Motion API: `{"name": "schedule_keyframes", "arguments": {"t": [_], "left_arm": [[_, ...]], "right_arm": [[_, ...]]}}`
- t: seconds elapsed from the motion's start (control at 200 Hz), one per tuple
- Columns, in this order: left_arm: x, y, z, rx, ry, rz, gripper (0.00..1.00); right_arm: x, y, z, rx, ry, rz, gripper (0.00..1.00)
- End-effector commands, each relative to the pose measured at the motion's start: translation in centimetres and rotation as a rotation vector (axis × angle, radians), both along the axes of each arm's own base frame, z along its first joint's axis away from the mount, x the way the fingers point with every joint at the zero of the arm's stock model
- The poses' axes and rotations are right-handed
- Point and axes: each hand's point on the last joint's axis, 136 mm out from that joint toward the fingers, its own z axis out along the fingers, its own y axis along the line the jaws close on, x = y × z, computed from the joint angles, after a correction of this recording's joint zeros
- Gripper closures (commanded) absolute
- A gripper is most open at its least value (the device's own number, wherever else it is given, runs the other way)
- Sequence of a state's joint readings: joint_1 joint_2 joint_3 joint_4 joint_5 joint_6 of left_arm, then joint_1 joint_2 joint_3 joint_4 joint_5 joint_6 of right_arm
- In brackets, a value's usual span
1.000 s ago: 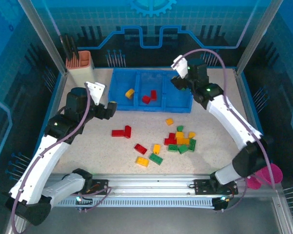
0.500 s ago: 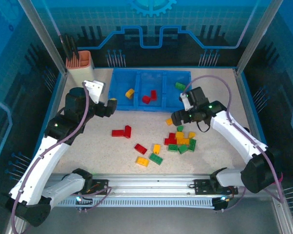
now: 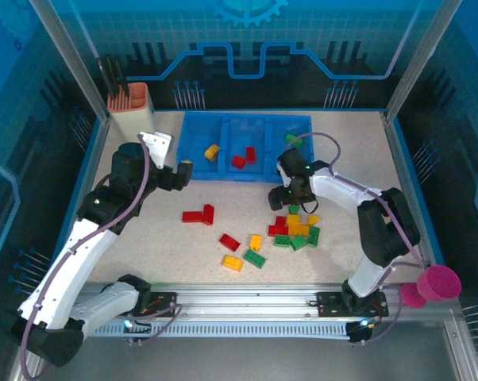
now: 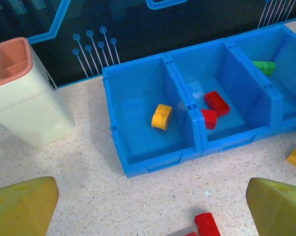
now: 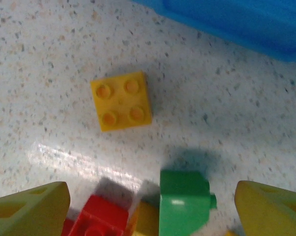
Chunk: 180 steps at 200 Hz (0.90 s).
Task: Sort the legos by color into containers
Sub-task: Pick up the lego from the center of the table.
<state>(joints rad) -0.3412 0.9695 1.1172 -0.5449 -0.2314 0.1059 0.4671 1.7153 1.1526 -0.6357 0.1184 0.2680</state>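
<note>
The blue tray (image 3: 223, 176) stands at the back, with a yellow brick (image 3: 212, 152) in its left compartment, red bricks (image 3: 244, 157) in the middle one and a green brick (image 3: 293, 140) in the right one. A mixed pile of legos (image 3: 296, 228) lies right of centre. My right gripper (image 3: 291, 200) hangs open low over the pile's far edge. A green brick (image 5: 183, 201) stands between its fingers (image 5: 273, 209), and a yellow square brick (image 5: 121, 101) lies just beyond. My left gripper (image 3: 182, 171) is open and empty before the tray's left compartment (image 4: 158, 160), above a red brick (image 4: 207, 225).
A beige-and-orange holder (image 3: 130, 107) stands at the back left, and a pink cup (image 3: 436, 283) at the front right. Loose bricks lie mid-table: two red (image 3: 198, 214), one red (image 3: 229, 242), yellow (image 3: 232, 263) and green (image 3: 254, 258). A metal rail (image 3: 247, 305) runs along the near edge.
My right gripper came down from over the tray's right compartment to the pile, and a green brick now lies in that compartment. The left arm has barely shifted.
</note>
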Motion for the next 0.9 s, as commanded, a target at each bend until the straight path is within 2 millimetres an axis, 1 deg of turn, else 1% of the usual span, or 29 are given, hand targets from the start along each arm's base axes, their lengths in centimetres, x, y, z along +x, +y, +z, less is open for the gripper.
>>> {"name": "schedule_keyframes", "arguments": {"t": [0.0, 0.135, 0.275, 0.435, 0.62, 0.756, 0.896], "left_arm": [[0.3, 0.9, 0.2, 0.003, -0.026, 0.047, 0.01], [0.7, 0.9, -0.3, 0.027, -0.016, 0.043, 0.01], [0.9, 0.9, -0.8, 0.043, -0.002, 0.044, 0.01], [1.1, 1.0, -1.0, 0.051, 0.003, 0.047, 0.01], [1.1, 1.0, -1.3, 0.052, 0.009, 0.049, 0.01], [1.0, 1.0, -1.4, 0.050, 0.008, 0.051, 0.01], [1.1, 1.1, -1.3, 0.051, 0.001, 0.053, 0.01]], "right_arm": [[2.5, 1.7, 0.4, -0.003, -0.053, 0.047, 0.13], [3.5, 2.7, -1.0, -0.028, -0.030, 0.081, 0.14], [4.2, 3.3, -1.8, -0.038, -0.019, 0.094, 0.17], [3.8, 3.4, -3.4, -0.067, 0.022, 0.107, 0.25], [3.0, 3.1, -4.6, -0.096, 0.051, 0.114, 0.31], [2.6, 2.9, -5.3, -0.119, 0.067, 0.116, 0.42], [2.0, 2.6, -5.6, -0.133, 0.087, 0.127, 0.57]]}}
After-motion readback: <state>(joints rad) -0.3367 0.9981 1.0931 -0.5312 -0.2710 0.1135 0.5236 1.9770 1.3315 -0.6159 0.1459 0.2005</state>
